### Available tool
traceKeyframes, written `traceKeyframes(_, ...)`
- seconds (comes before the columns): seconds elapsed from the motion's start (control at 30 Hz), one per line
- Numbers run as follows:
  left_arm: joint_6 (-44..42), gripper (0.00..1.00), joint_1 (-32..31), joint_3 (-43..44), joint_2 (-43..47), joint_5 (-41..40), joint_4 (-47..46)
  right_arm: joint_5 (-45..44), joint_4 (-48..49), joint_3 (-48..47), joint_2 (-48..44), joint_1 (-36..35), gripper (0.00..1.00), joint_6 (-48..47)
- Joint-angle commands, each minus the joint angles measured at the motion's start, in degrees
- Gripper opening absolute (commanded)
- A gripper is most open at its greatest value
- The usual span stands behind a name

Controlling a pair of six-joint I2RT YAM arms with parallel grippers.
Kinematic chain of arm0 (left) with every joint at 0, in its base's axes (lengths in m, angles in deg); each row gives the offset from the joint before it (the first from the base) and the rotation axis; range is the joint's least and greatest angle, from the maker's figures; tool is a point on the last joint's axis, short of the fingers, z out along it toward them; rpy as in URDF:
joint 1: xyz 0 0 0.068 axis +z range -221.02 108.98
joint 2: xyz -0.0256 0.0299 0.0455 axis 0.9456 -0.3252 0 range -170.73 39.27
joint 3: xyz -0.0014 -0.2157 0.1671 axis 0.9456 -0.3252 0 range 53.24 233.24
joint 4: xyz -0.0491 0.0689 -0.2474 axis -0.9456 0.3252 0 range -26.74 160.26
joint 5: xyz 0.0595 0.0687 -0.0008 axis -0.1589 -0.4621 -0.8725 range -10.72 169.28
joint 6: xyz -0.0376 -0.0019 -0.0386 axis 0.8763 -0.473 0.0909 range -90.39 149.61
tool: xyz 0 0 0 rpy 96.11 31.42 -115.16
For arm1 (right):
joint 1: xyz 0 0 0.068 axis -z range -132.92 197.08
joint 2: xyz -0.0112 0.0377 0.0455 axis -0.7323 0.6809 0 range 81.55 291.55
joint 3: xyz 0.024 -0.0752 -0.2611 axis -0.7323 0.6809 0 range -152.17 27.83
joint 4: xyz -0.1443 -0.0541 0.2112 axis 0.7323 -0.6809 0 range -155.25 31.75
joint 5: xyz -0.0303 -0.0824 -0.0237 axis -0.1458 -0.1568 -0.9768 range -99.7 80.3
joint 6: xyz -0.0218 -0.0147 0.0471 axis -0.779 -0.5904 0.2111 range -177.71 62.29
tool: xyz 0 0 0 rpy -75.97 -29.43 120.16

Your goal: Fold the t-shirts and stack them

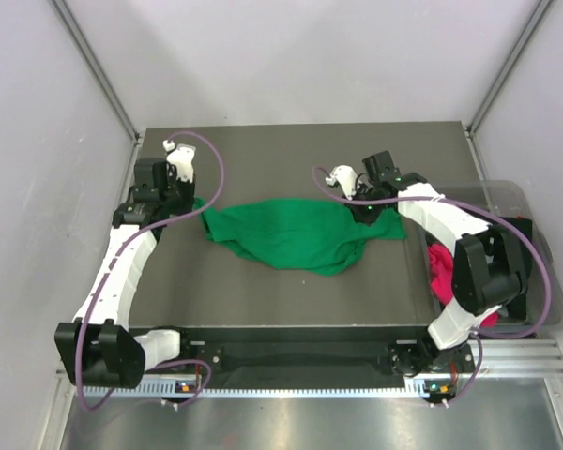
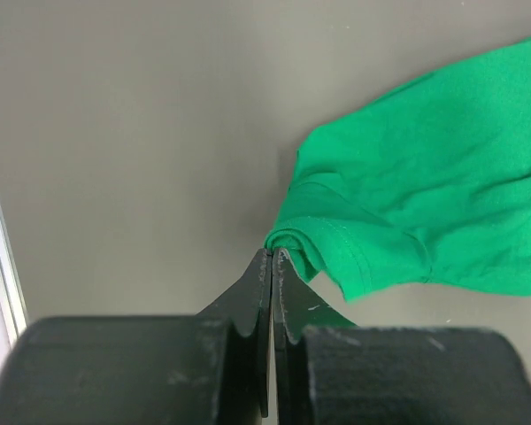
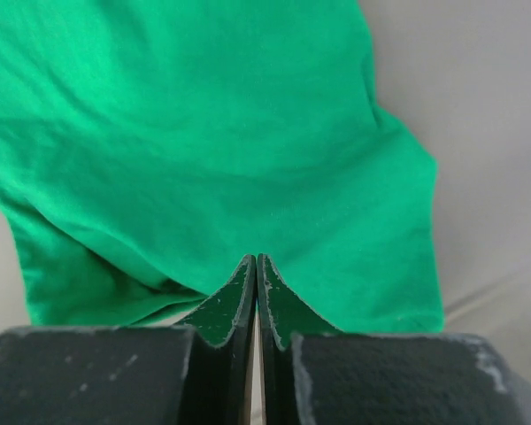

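- Jaws of the left gripper (image 2: 273, 255) are pressed together, and a bunched hem of the green shirt (image 2: 425, 177) is pinched at their tips.
- From that pinch the cloth is seen spreading ahead and to the right of the left jaws in the wrist view. A small flap of green shows lower down, beside the right-hand finger.
- Bare table (image 2: 142, 133) is seen ahead and to the left of the left jaws.
- Jaws of the right gripper (image 3: 256, 258) are likewise closed tight, face to face.
- Green cloth is spread just ahead of the right jaws and to both sides of them, filling most of that wrist view. Its colour is mirrored on the inner faces of the fingers.
- Whether any cloth is caught between the right jaws cannot be told, since the tips are set against the fabric.
- From above, the shirt is seen lying crumpled on the table between the two pairs of jaws. Its left end is at the left jaws and its upper right part is at the right jaws. A rounded lobe sags toward the arm bases.
- A pink shirt (image 1: 441, 272) is seen in a clear bin (image 1: 552, 281) off the table's right side, well apart from the right jaws and beside that arm's elbow.
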Motion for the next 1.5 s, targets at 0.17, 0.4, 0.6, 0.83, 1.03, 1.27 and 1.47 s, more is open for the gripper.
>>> traceKeyframes(0.17, -1.0, 0.00, -0.1, -1.9, 5.2, -0.4, -2.5, 7.4, 1.7, 2.4, -10.7, -0.7, 0.34, -0.8)
traceKeyframes(0.4, -0.3, 0.00, -0.1, -4.3, 8.8, -1.0, -2.8, 12.8, -6.2, 9.2, -23.8, -0.8, 0.43, -12.4)
traceKeyframes(0.6, 0.2, 0.00, -0.1, -5.0, 8.9, -1.2, -3.2, 19.8, -23.1, 3.6, -18.5, -1.9, 0.44, -24.3)
traceKeyframes(0.83, 0.3, 0.00, -0.1, -5.7, 8.8, -1.7, -3.8, 5.3, -25.5, -0.7, -12.2, -11.7, 0.42, -35.6)
traceKeyframes(1.03, -0.4, 0.00, 0.0, -7.2, 9.7, -3.4, -4.8, -0.2, -26.9, -2.1, -7.2, -15.3, 0.41, -37.3)
traceKeyframes(1.27, -0.4, 0.00, 0.0, -7.9, 9.7, -3.3, -5.7, -2.0, -24.8, -0.7, -5.7, -15.4, 0.41, -36.1)
traceKeyframes(1.47, -0.1, 0.00, 0.0, -7.2, 9.8, -2.6, -5.3, -2.7, -21.7, -0.3, -4.2, -15.5, 0.41, -35.1)
